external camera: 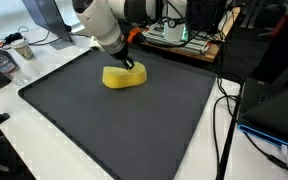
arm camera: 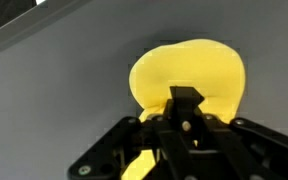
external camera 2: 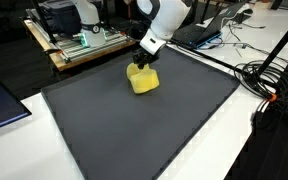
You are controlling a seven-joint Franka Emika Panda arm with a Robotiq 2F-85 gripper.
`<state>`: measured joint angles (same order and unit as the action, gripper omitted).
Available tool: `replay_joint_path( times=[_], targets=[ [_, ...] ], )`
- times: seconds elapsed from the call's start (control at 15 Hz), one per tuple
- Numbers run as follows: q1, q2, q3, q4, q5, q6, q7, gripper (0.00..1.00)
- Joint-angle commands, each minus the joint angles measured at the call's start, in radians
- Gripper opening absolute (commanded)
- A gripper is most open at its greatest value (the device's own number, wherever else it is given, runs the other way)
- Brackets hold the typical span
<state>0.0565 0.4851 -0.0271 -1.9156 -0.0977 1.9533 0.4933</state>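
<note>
The white robot arm point(external camera: 102, 22) reaches down over the dark grey rectangular mat point(external camera: 104, 130) that covers most of the white desk point(external camera: 44, 145). Its wrist is tilted, so the jaws point downward at a slant.

The jaws are drawn mostly together. Their tips rest on the upper edge of the soft yellow rounded block point(external camera: 122, 77). Whether any of its material is pinched between them cannot be made out.

The yellow block is tilted, partly raised off the mat, in the mat's half nearer the arm's base and well inside its borders. It sits directly beneath the jaws and extends a little to one side of them.

In both exterior views the arm point(external camera 2: 162, 18), the block point(external camera 2: 144, 82) and most of the mat point(external camera 2: 134, 130) show. The wrist view shows only the mostly closed black fingers point(arm camera: 187, 100) in front of the block point(arm camera: 184, 65), with grey mat behind. An exterior view alone shows black cables point(external camera 2: 269, 80) lying beyond the mat's edge.
</note>
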Motion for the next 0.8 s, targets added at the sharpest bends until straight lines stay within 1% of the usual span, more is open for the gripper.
replay_joint_path(
  times=[0.0,0.2,0.73],
  targets=[
    [0.003,0.08,-0.005,-0.007,0.052,-0.009,-0.015,0.04],
    [-0.001,0.052,-0.009,-0.005,0.058,-0.012,-0.016,0.04],
    [0.001,-0.069,-0.029,-0.028,0.046,-0.013,-0.008,0.04]
  ],
)
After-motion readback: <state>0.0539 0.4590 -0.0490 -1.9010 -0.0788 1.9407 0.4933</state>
